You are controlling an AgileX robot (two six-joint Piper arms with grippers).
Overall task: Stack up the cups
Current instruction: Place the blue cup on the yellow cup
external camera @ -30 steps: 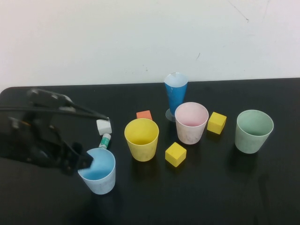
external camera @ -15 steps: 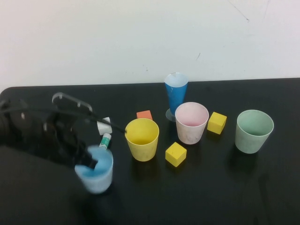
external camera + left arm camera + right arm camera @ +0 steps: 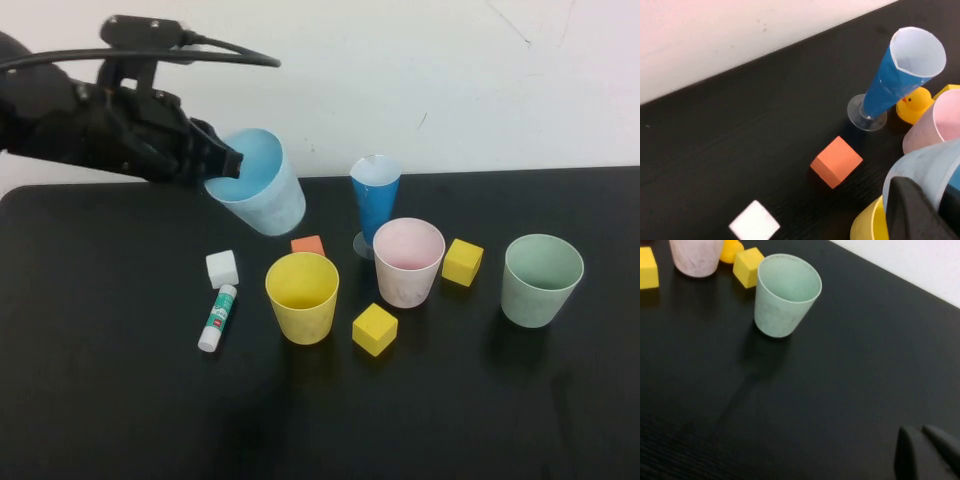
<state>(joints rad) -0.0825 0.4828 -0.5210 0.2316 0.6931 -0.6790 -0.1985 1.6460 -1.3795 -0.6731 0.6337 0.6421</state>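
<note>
The left gripper (image 3: 222,162) is clamped on the rim of the light blue tapered plastic cup (image 3: 258,183), carried tilted in the air above the far left of the black table (image 3: 100,400). The yellow tapered plastic cup (image 3: 302,297) stands upright below and toward the robot's right and near side; judged the likely receiver. 2 further cups stand right: pale pink (image 3: 408,261), pale green (image 3: 541,280). The right gripper (image 3: 927,452), fingers together and holding nothing, hangs near the green cup.

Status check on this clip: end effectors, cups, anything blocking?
Left end effector shut on light blue cup, lifted and tilted behind yellow cup. Right end effector shut, empty, near green cup. Orange cube close behind yellow cup.
</note>
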